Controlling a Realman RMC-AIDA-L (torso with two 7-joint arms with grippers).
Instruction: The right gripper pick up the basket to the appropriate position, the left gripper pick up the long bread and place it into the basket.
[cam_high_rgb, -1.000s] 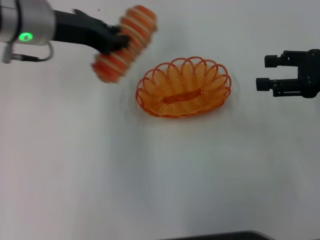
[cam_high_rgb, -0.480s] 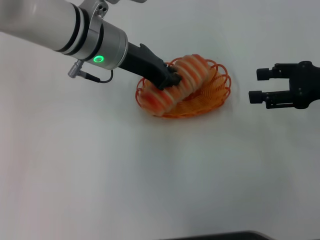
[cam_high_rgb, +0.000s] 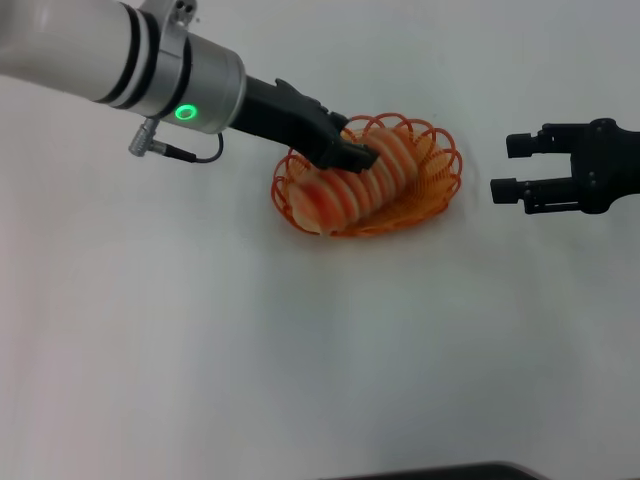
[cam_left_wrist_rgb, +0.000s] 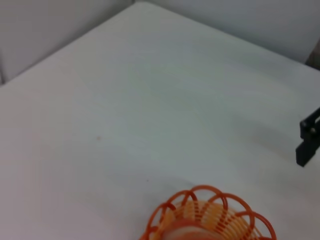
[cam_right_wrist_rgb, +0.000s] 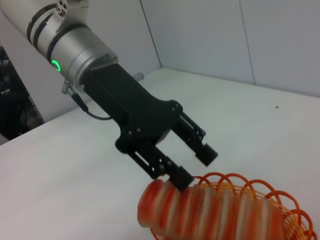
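The long bread (cam_high_rgb: 345, 188), ribbed orange-red and cream, lies slanted inside the orange wire basket (cam_high_rgb: 443, 172) on the white table. My left gripper (cam_high_rgb: 356, 151) hangs just over the bread's middle with its fingers apart. In the right wrist view the left gripper (cam_right_wrist_rgb: 192, 164) stands open just above the bread (cam_right_wrist_rgb: 210, 215), whose one end sticks out over the basket's rim (cam_right_wrist_rgb: 292, 212). My right gripper (cam_high_rgb: 506, 167) is open and empty, to the right of the basket and apart from it. The left wrist view shows the basket's rim (cam_left_wrist_rgb: 210, 192).
A bare white tabletop (cam_high_rgb: 300, 350) lies all around the basket. A dark edge (cam_high_rgb: 450, 472) shows at the table's near side. A grey cable (cam_high_rgb: 185, 153) hangs from the left arm's wrist. White walls stand behind the table in both wrist views.
My left gripper carried the bread from the basket's left over and down into the basket, and its fingers now stand apart. My right gripper drifted slightly left towards the basket.
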